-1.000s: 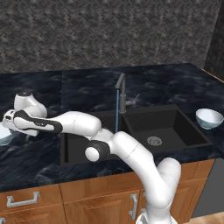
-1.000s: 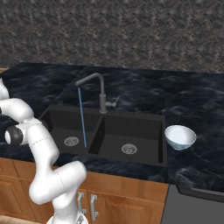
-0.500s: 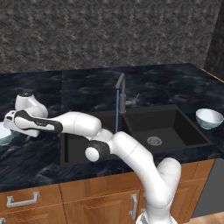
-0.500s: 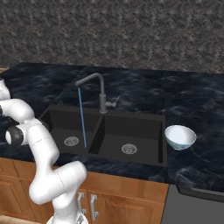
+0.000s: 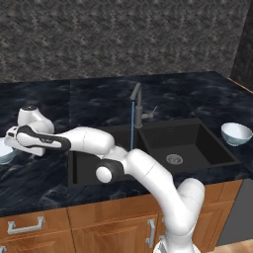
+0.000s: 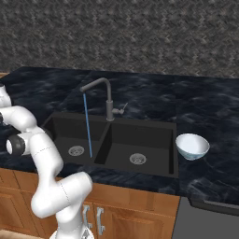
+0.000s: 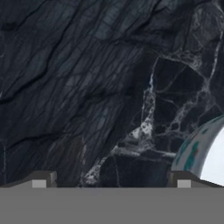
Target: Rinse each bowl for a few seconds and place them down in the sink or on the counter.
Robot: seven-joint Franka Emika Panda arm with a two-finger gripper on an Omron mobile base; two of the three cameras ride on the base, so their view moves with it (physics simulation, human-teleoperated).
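Fingers (image 7: 110,183) wide open, holding nothing. Bowl (image 7: 205,151) sits lower right in hand view; shift toward it, straddle rim, then close.

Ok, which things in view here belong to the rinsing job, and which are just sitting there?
Part of the job:
- bowl by the hand, on the counter's far left
- bowl right of the sink
- sink
- faucet, water running
- counter
- gripper, open, beside the left bowl

Just there:
- cabinets
- back wall
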